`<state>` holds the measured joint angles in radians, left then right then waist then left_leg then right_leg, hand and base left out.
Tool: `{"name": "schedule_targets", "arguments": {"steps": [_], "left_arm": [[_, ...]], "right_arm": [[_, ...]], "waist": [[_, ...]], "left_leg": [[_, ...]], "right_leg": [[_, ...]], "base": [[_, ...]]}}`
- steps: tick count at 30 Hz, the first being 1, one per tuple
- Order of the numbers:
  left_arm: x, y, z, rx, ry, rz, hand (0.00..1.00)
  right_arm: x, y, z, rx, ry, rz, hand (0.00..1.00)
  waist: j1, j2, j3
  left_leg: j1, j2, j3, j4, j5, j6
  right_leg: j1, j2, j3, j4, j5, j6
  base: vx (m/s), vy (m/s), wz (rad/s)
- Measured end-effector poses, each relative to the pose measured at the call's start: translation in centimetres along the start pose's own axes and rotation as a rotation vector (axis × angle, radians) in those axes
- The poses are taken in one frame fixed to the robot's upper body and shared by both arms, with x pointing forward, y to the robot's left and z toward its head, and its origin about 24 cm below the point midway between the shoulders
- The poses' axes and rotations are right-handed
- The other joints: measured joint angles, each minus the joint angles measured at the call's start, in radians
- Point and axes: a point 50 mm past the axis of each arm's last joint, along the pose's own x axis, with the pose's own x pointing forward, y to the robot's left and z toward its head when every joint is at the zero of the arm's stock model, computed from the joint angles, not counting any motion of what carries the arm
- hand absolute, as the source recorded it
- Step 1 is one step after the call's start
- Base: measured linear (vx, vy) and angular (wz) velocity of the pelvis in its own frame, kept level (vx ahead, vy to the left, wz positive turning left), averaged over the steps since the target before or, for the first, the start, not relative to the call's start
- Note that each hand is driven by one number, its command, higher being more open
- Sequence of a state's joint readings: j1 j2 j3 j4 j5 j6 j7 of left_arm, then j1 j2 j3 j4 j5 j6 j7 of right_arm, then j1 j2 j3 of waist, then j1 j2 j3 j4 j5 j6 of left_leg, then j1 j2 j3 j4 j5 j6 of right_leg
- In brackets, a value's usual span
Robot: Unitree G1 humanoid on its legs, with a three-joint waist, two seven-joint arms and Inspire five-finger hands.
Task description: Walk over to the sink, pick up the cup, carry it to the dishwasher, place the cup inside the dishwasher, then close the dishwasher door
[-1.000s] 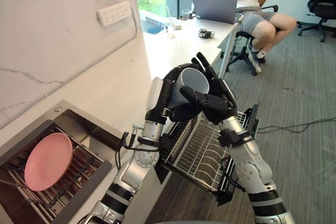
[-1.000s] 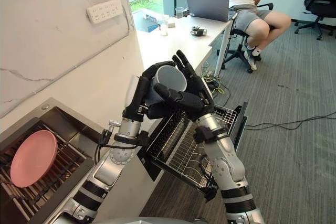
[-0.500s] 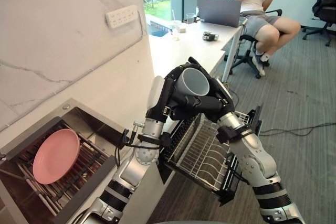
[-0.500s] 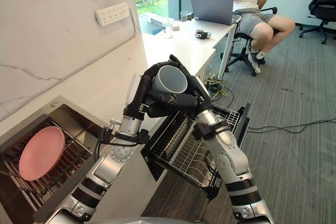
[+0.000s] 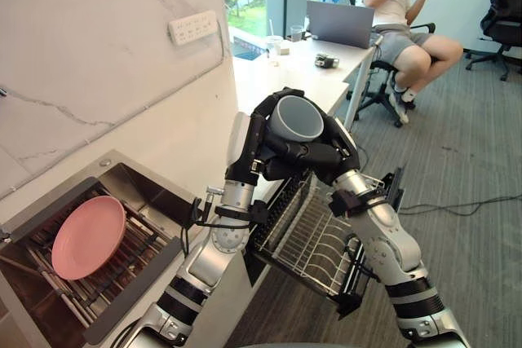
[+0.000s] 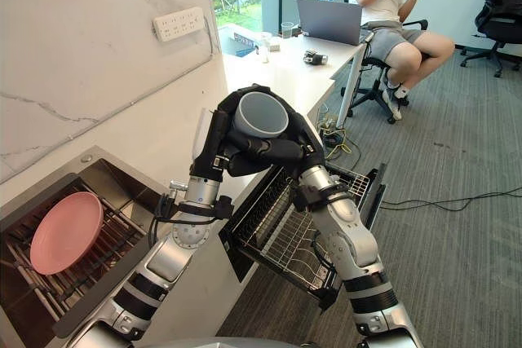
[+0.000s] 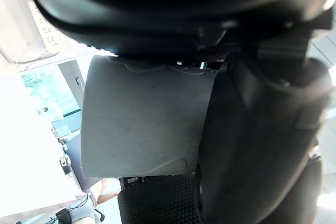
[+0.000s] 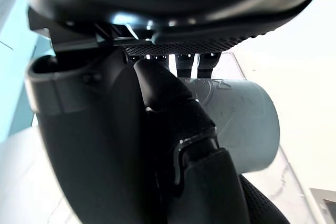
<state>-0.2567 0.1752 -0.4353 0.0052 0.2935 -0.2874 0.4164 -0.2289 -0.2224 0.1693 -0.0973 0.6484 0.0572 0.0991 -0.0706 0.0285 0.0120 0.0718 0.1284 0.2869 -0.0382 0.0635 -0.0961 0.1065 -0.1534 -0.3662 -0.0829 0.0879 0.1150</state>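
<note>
a robot holds a grey cup (image 5: 296,117) in its left hand at the middle of the head view, raised in the air with its open mouth tipped up toward the camera. the left hand (image 5: 259,148) is clamped on the cup from its 9 o'clock side, fingers curled over the rim. the right hand (image 5: 322,156) is closing on it from 5 o'clock, fingers wrapping across the cup's front wall. in the left wrist view the cup's (image 7: 142,124) grey wall lies pressed against the dark palm. in the right wrist view the cup (image 8: 241,124) sits just past the curled thumb.

below the cup, at 5 o'clock, the wire rack (image 5: 314,238) of an open dishwasher stands pulled out over grey carpet. at 8 o'clock a steel sink (image 5: 134,193) holds a pink plate (image 5: 87,236) leaning on a drying rack. a white power strip (image 5: 193,27) is fixed to the marble wall at 11 o'clock. at 12 o'clock a white tabletop (image 5: 277,75) carries a laptop (image 5: 340,24). a person (image 5: 400,14) sits on an office chair at 1 o'clock, well apart from the robot.
</note>
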Motion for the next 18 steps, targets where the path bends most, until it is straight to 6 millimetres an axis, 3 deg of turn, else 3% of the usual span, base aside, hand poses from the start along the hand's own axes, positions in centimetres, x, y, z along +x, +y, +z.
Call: {"name": "schedule_targets", "arguments": {"steps": [11,12,18], "left_arm": [[0.1,0.1,0.0,-0.036,0.014,-0.003,0.0],[0.1,0.2,-0.1,-0.037,0.015,-0.004,1.0],[0.3,0.1,0.6,-0.097,0.004,0.003,1.0]], "right_arm": [[0.1,0.5,-0.3,0.019,-0.015,-0.026,0.0],[0.1,0.6,-0.4,0.021,-0.018,-0.031,0.0],[0.3,1.2,-0.3,0.056,-0.076,-0.091,0.0]], "waist": [[0.006,-0.008,-0.005],[0.006,-0.01,-0.006],[0.006,-0.012,-0.008]], "left_leg": [[0.001,-0.001,-0.02,-0.031,0.024,-0.001],[0.001,-0.001,-0.021,-0.031,0.024,-0.001],[0.0,0.0,-0.021,-0.032,0.025,-0.002]], "right_leg": [[0.0,0.003,-0.022,0.0,0.0,0.0],[0.0,0.003,-0.022,0.0,0.0,-0.001],[-0.003,0.004,-0.023,0.0,0.0,-0.001]], "base": [[-0.01,-0.003,0.05],[0.0,0.0,0.0],[0.0,0.0,0.0]]}}
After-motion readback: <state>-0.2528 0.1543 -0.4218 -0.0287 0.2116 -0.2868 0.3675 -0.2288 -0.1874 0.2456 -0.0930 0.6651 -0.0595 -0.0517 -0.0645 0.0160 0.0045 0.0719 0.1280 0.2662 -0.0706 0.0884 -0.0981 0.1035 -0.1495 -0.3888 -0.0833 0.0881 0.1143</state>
